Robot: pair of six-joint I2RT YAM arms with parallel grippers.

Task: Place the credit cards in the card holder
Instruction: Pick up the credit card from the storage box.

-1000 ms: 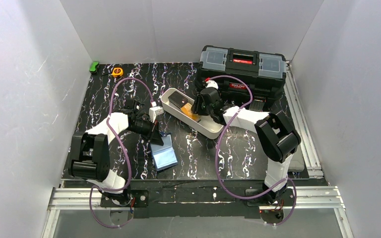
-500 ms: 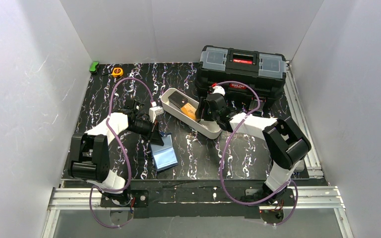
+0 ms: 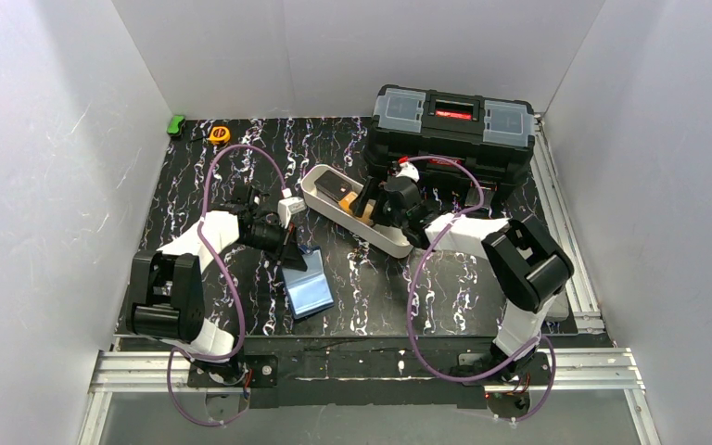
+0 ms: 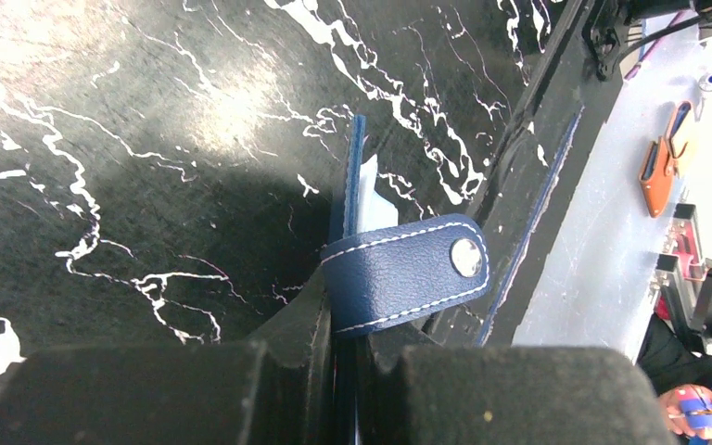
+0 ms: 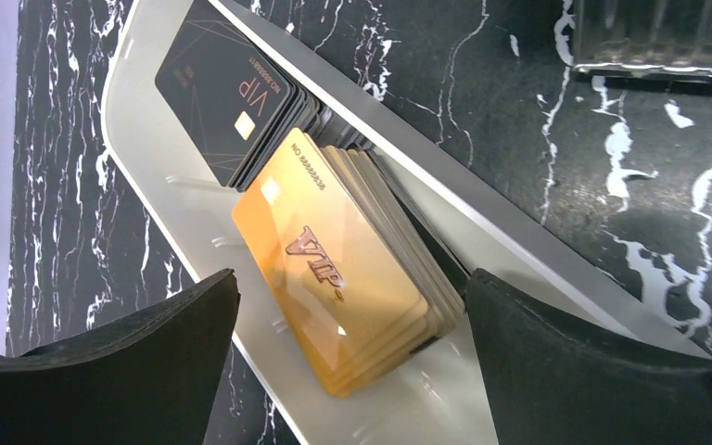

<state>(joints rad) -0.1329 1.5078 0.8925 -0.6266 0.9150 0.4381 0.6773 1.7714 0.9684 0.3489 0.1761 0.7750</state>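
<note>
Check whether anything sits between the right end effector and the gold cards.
Nothing visible does. The right end effector hangs open right over the gold cards in the tray; the black cards lie beside them, not in between.

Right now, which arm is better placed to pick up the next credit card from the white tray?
Right. The right gripper hangs open over the gold credit cards in the tray. The left gripper is shut on the card holder, apart from the tray.

The credit cards lie in the tray mid-counter, the toolbox behind it, the card holder nearer and to its left.
</note>
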